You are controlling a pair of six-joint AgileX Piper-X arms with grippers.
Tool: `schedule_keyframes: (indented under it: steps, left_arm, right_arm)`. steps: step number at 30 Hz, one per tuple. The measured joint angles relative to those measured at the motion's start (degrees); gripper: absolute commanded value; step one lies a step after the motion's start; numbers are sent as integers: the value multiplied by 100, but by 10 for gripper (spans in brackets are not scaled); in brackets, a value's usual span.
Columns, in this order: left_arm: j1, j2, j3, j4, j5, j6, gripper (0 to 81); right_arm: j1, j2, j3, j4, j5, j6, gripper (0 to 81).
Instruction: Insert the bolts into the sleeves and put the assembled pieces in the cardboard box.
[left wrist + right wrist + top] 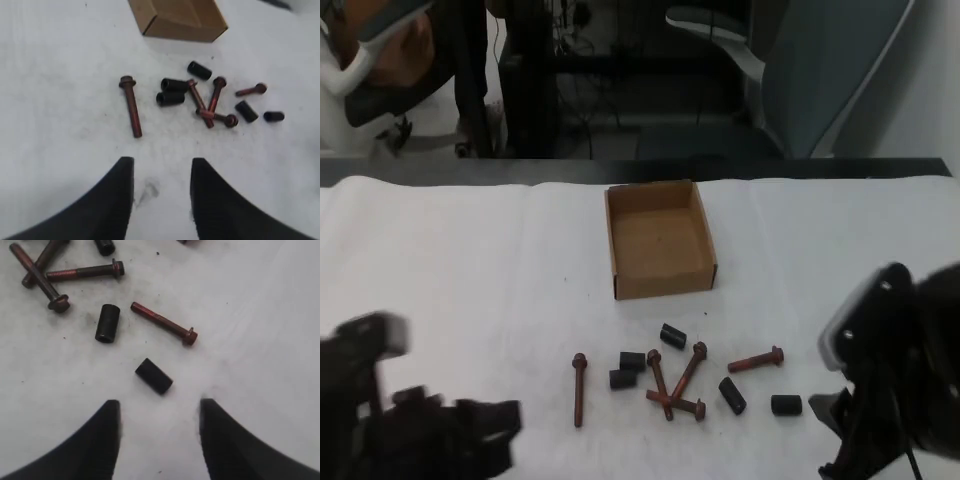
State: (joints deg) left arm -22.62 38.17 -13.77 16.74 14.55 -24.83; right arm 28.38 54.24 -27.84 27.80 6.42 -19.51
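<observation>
Bolts (pixel 579 389) reddish metal; sleeves (pixel 672 335) matt black — box (pixel 659 240) plain cardboard; table (pixel 450 270) white cloth.

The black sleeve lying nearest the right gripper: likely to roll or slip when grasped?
The sleeve is a short cylinder lying on its side, so a nudge would probably roll it. Its curved wall may slip out of the right gripper unless pinched squarely. It looks rigid, so it likely will not deform.

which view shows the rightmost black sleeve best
The right wrist view: the sleeve lies close up and unblocked, just ahead of the right gripper. In the high and left wrist views it is small, at the pile's edge.
</observation>
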Motion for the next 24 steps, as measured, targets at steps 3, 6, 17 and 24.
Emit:
schedule_keyframes:
  steps: [3, 6, 17, 24]
  left_arm:
    - [-540, 1219, -628, 6, -471, 73, 645]
    - [-795, 2373, -1287, 24, -811, 101, 700]
    - [-670, 5311, -3527, 950, -986, 323, 700]
    - [-670, 5701, -3904, 1073, -1211, 181, 700]
  right_arm:
    - [0, 458, -327, 81, -212, -862, 456]
    - [-55, 853, -500, 100, -925, -1542, 456]
    - [-598, 1763, -589, 21, -1539, -2785, 456]
    - [-609, 2050, -603, -56, -1015, -3621, 456]
